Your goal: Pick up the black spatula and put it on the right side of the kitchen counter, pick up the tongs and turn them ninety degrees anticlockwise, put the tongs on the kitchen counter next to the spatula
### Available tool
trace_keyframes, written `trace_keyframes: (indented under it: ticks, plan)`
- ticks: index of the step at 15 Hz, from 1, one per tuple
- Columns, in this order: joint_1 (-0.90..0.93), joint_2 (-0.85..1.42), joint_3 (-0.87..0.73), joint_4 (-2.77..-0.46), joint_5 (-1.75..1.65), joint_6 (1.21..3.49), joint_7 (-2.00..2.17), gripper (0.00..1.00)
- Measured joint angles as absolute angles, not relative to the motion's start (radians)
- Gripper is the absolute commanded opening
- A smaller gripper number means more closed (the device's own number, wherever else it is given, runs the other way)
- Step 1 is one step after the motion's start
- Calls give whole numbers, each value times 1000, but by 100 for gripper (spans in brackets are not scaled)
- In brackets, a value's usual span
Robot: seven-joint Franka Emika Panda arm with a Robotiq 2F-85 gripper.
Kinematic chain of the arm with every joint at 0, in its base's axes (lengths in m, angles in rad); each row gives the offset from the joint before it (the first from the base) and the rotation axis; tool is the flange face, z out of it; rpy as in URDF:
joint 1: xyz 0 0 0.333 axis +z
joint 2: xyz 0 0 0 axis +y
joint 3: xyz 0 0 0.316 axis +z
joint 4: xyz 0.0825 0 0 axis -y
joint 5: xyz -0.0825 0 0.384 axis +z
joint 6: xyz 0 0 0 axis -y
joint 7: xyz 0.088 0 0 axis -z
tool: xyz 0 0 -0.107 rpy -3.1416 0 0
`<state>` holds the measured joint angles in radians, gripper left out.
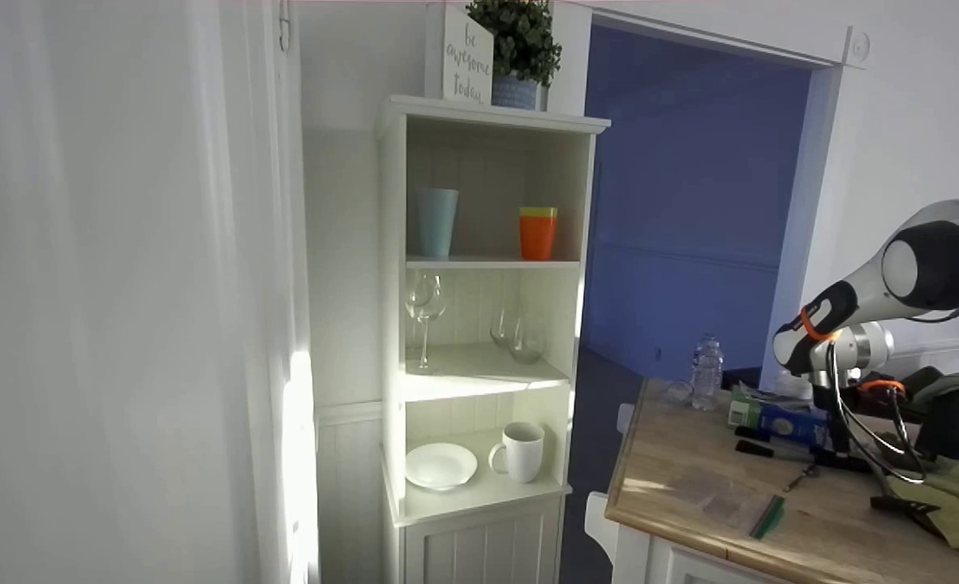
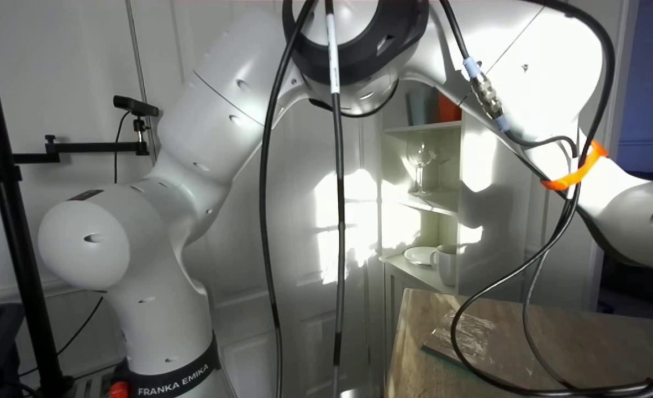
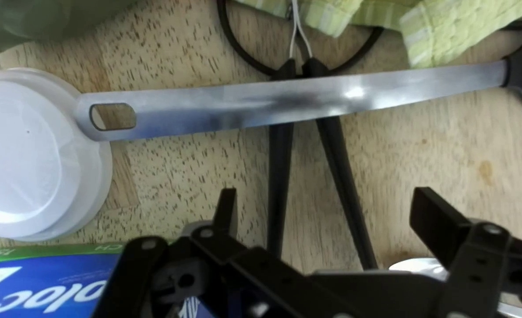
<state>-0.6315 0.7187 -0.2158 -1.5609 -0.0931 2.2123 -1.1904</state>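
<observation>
The black spatula lies across the wrist view; its long metal handle (image 3: 252,104) has a slotted end at left and its black head is at right. The head also shows in an exterior view (image 1: 901,504). The tongs (image 3: 279,176) lie under the spatula handle, two black legs spreading toward me from crossed silver wires. Both lie on the kitchen counter (image 3: 190,168), seen in both exterior views (image 1: 666,462) (image 2: 569,331). My gripper (image 3: 325,196) is open and empty above the tongs, with both legs showing between its fingers. Their lower ends are hidden behind the gripper.
A white round lid (image 3: 18,150), a blue Ziploc box (image 3: 44,282) and a green cloth (image 3: 455,26) surround the utensils. A shiny item (image 3: 413,266) is partly hidden. A plastic bag (image 1: 767,517) and a bottle (image 1: 706,373) are on the counter. A white cabinet (image 1: 488,385) stands beyond.
</observation>
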Motion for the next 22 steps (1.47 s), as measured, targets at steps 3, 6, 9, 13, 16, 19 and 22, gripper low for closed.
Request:
trace_keyframes:
  ticks: [3, 6, 9, 13, 16, 19, 22]
  plan:
    - [-632, 730, -216, -1560, -93, 2225, -1205, 100]
    - [-633, 741, -216, -1558, -93, 2226, -1222, 74]
    - [-633, 751, -216, -1555, -93, 2232, -1227, 58]
    - [-637, 752, -215, -1544, -92, 2249, -1228, 29]
    - [-643, 751, -212, -1538, -90, 2252, -1230, 11]
    - [-650, 750, -205, -1538, -90, 2258, -1236, 6]
    - [-658, 747, -195, -1543, -89, 2281, -1260, 6]
